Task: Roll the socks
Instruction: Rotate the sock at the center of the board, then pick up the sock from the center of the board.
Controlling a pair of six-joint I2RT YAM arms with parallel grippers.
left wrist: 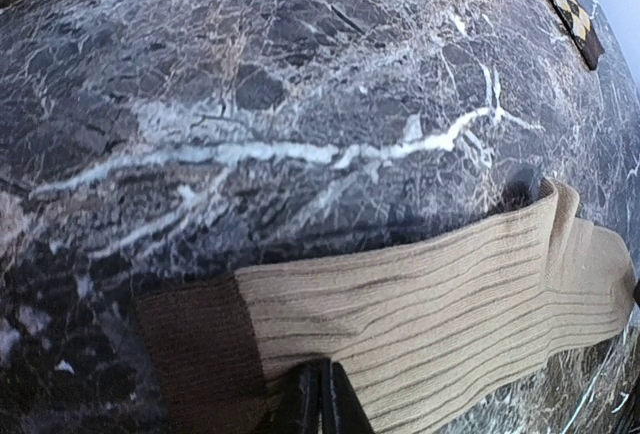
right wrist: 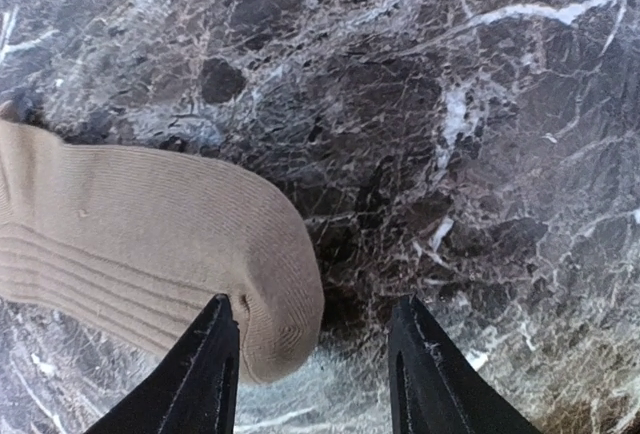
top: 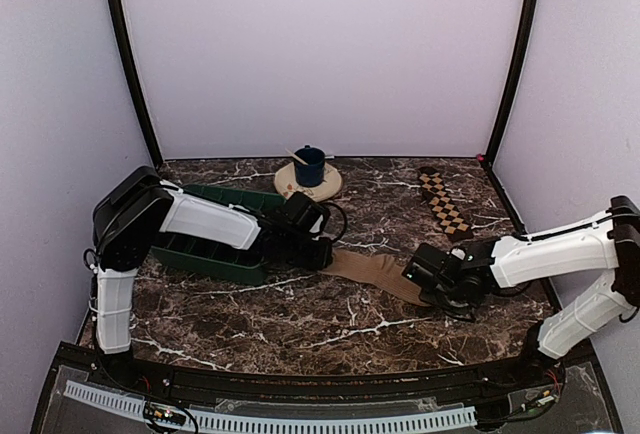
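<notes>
Marble table [top: 350,324]: tan sock [top: 375,269] lies flat at centre; checkered sock [top: 443,202] well apart, back right. Left gripper [left wrist: 320,399] clenches the tan sock's cuff end; right gripper [right wrist: 315,354] stands released at its toe. Start the roll tight, edges aligned.

Dark marble table [top: 300,324]; tan sock [top: 372,270], checkered sock [top: 444,204], green tray [top: 200,262], wooden disc [top: 332,187]
</notes>
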